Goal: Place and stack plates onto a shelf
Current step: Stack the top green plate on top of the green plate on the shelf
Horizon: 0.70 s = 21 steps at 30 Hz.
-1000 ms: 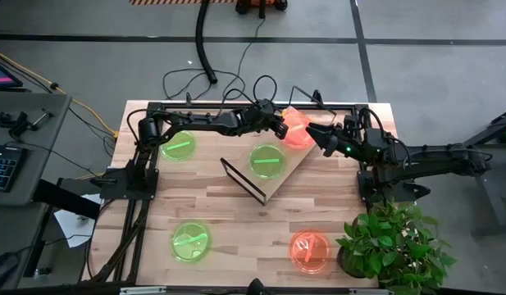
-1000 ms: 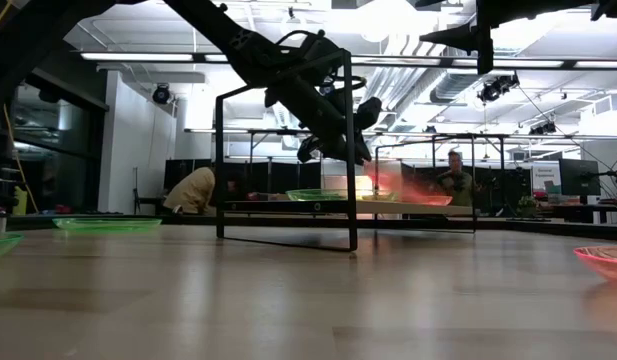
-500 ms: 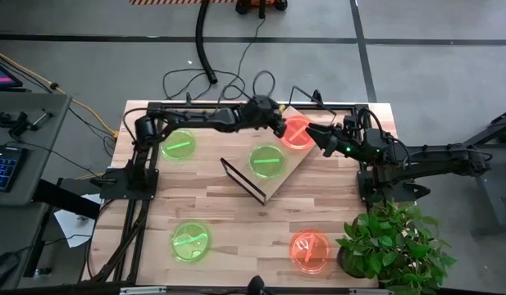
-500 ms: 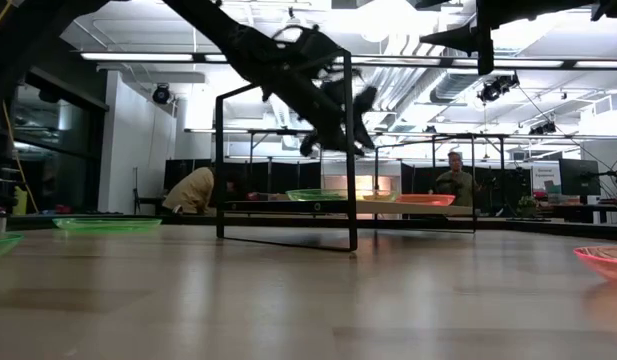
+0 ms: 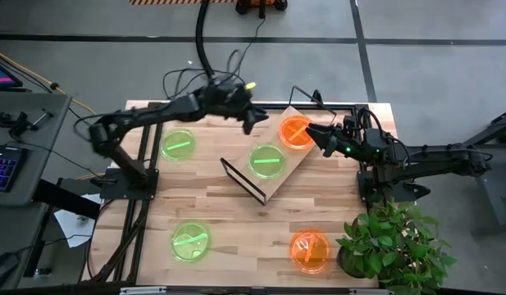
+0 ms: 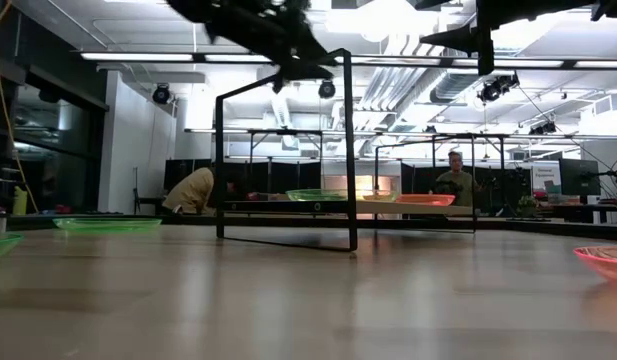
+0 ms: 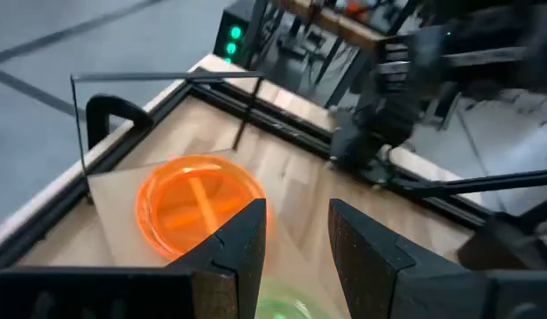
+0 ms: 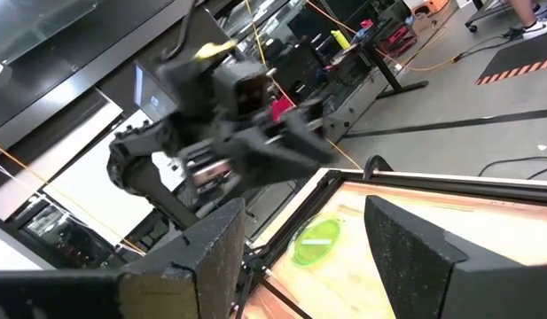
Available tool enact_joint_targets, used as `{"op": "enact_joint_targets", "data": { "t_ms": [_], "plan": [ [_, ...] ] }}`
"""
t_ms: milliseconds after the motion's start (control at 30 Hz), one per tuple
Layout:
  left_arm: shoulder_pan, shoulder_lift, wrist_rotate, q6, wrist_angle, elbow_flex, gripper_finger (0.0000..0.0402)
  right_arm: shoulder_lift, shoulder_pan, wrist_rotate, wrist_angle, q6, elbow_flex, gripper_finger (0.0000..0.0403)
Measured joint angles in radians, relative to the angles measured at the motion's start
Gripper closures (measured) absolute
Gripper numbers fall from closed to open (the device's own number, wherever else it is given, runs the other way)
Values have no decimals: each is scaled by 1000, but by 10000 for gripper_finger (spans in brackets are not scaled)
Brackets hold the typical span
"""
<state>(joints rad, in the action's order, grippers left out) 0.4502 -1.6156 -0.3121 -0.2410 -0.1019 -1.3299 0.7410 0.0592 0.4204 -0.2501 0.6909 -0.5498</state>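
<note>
Now the left pincer (image 5: 246,120) hangs above the desk's (image 5: 228,213) far edge, its fingers spread with nothing between them. The orange plate (image 5: 295,131) lies on the shelf (image 5: 282,178) at about four o'clock from that pincer, near but clear of it. A green plate (image 5: 267,160) sits just beside the orange one on the same board, toward seven o'clock. The right pincer (image 5: 312,134) hovers at the orange plate's three o'clock edge, fingers parted and gripping nothing. Elsewhere on the desk lie a green plate at the far left (image 5: 180,145), another green one near left (image 5: 191,241), and an orange one near right (image 5: 309,250).
</note>
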Motion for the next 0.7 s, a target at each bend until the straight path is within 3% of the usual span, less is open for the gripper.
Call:
{"op": "enact_joint_targets", "data": {
  "t_ms": [167,333,433,533,633,700],
  "plan": [
    [-23,234,36,-104,223,312,286,0,0,0,6,0,0,187],
    [-35,448,71,-77,196,522,286,0,0,0,19,0,0,187],
    [-44,543,122,18,12,553,286,0,0,0,29,9,0,187],
    [-75,582,290,69,-314,534,287,0,0,0,29,10,0,187],
    [-105,572,466,38,-586,523,287,0,0,0,29,10,0,187],
    [-110,544,510,-18,-705,532,287,0,0,1,29,9,0,187]
  ]
}}
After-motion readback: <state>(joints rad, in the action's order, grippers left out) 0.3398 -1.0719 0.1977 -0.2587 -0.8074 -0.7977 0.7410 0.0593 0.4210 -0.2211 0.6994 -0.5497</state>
